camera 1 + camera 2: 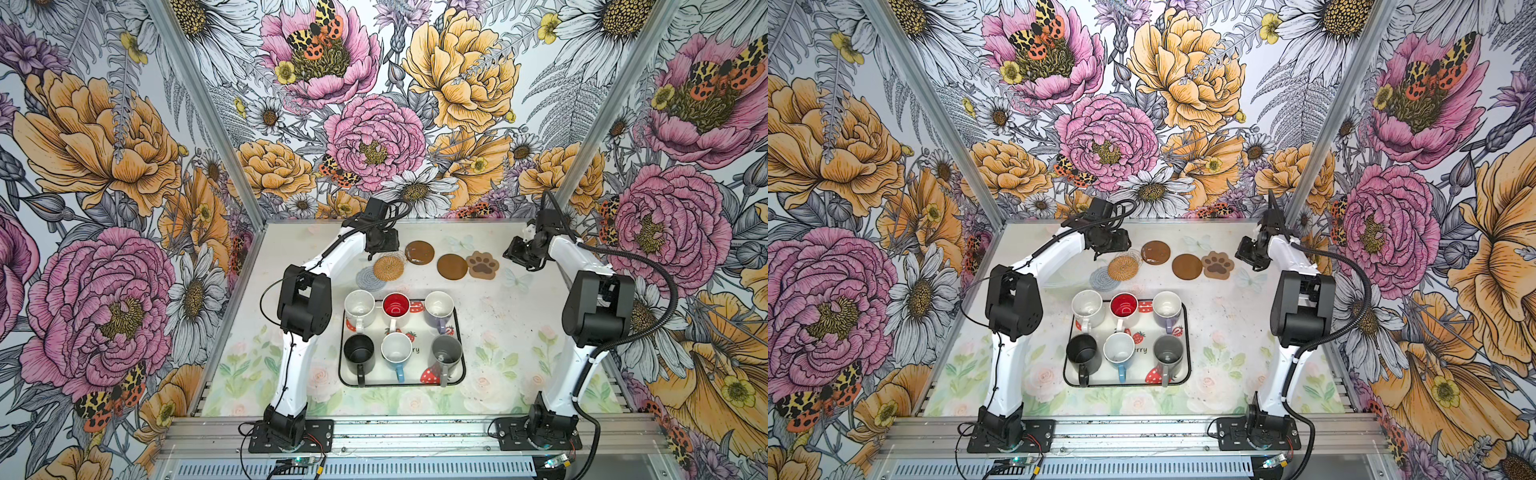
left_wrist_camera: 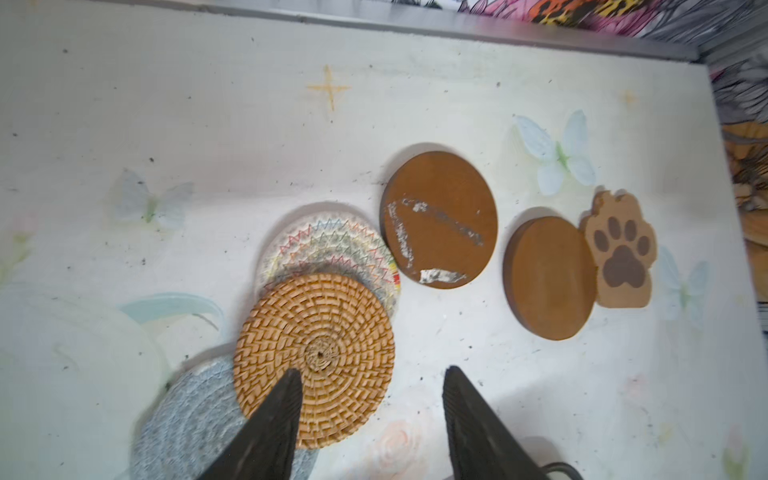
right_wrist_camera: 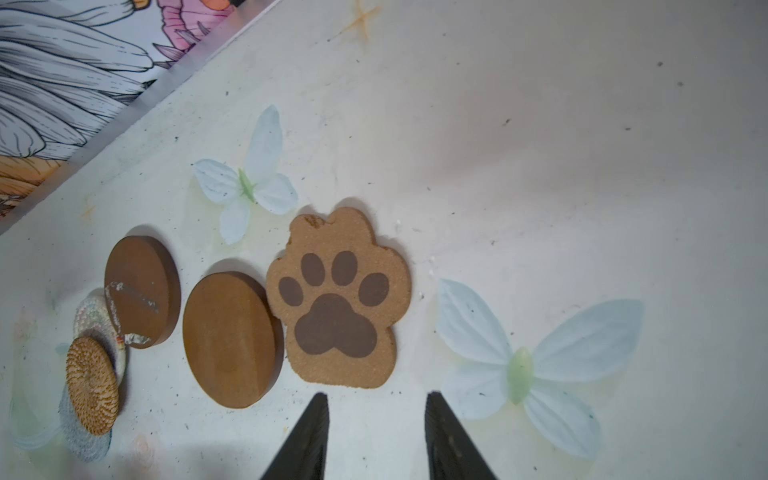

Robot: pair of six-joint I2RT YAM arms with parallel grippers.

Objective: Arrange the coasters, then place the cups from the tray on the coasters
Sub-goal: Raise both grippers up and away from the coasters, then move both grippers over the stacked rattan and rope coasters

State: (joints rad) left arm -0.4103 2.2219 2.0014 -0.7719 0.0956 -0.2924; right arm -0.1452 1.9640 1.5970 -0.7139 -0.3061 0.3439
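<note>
Hovering low with left gripper (image 2: pixel 372 372), jaws apart, empty.
Noted on table (image 2: pixel 166 104): rattan coaster (image 2: pixel 313 359) lapping over grey coaster (image 2: pixel 183 415) and stitched coaster (image 2: pixel 328 245), one fingertip (image 2: pixel 282 399) above it; scuffed disc (image 2: pixel 440 218) just beside stitched coaster; plain disc (image 2: pixel 548 276), apart from scuffed disc, touching paw coaster (image 2: pixel 619 249).

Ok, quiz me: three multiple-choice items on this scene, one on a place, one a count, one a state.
1. The red-inside mug stands: A) far row of the tray, middle; B) on a coaster; C) near row, left.
2. Mugs on the tray: A) four; B) five; C) six.
3. The right tool is: A) shut on the paw coaster; B) open, empty; C) shut on a mug.
Answers: 1 A, it sits between the white mug and the lavender mug; 2 C, two rows of three; 3 B, its fingers stand apart over bare table.
</note>
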